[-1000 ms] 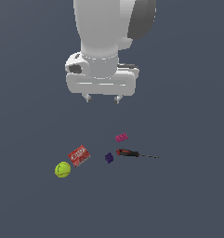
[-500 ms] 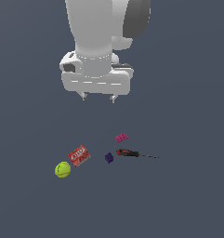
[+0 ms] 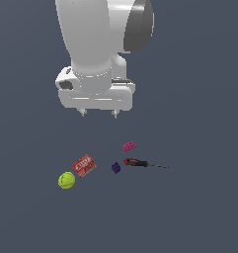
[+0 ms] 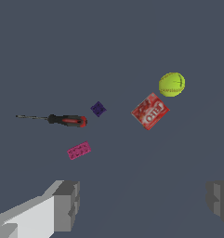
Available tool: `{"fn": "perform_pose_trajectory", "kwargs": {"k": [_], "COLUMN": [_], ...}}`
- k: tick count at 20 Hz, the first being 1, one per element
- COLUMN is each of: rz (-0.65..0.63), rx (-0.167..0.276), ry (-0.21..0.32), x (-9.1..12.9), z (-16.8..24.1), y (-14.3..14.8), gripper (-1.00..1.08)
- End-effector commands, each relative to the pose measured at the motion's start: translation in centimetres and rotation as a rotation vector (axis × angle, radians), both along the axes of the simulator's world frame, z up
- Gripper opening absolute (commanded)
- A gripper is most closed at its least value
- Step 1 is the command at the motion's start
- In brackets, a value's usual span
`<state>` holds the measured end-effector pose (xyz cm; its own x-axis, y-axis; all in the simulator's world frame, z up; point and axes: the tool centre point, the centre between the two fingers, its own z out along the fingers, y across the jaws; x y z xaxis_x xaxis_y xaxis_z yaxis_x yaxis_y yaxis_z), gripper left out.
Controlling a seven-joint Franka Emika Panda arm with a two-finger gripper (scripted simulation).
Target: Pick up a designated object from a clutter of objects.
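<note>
The yellow-green tennis ball (image 3: 66,180) lies on the dark floor at the exterior view's left, beside the red white-lettered packet (image 3: 84,165). It also shows in the wrist view (image 4: 172,84) next to the packet (image 4: 150,111). My gripper (image 3: 99,113) hangs high above the clutter, open and empty, its fingers (image 4: 66,205) wide apart. The purple block (image 3: 116,168), magenta studded brick (image 3: 129,146) and screwdriver (image 3: 144,163) lie to the exterior view's right of the ball.
In the wrist view the purple block (image 4: 98,109), the screwdriver (image 4: 62,120) and the magenta brick (image 4: 79,150) lie apart from one another. The floor (image 3: 199,207) is plain dark grey all around.
The arm has shifted toward the exterior view's left and descended slightly. The objects have not moved.
</note>
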<state>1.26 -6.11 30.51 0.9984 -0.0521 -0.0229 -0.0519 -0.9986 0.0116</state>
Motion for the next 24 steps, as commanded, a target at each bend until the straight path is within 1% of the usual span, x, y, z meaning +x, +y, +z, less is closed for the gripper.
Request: {"fn": "perform_pose_trajectory", "kwargs": {"k": [1, 6, 14, 20, 24], "rz": [0.016, 0.058, 0.138, 0.198, 0.233], "rx": [0.002, 0.006, 0.011, 0.013, 0.014], "ry": [-0.001, -0.004, -0.01, -0.015, -0.017], "x": [1.1, 3.8, 8.2, 10.6, 11.7], "z": [-0.8, -3.2, -8.5, -13.2, -16.2], "y": [-0.8, -2.9, -7.2, -10.6, -12.6], "gripper": [1.0, 1.0, 1.0, 1.0, 1.0]}}
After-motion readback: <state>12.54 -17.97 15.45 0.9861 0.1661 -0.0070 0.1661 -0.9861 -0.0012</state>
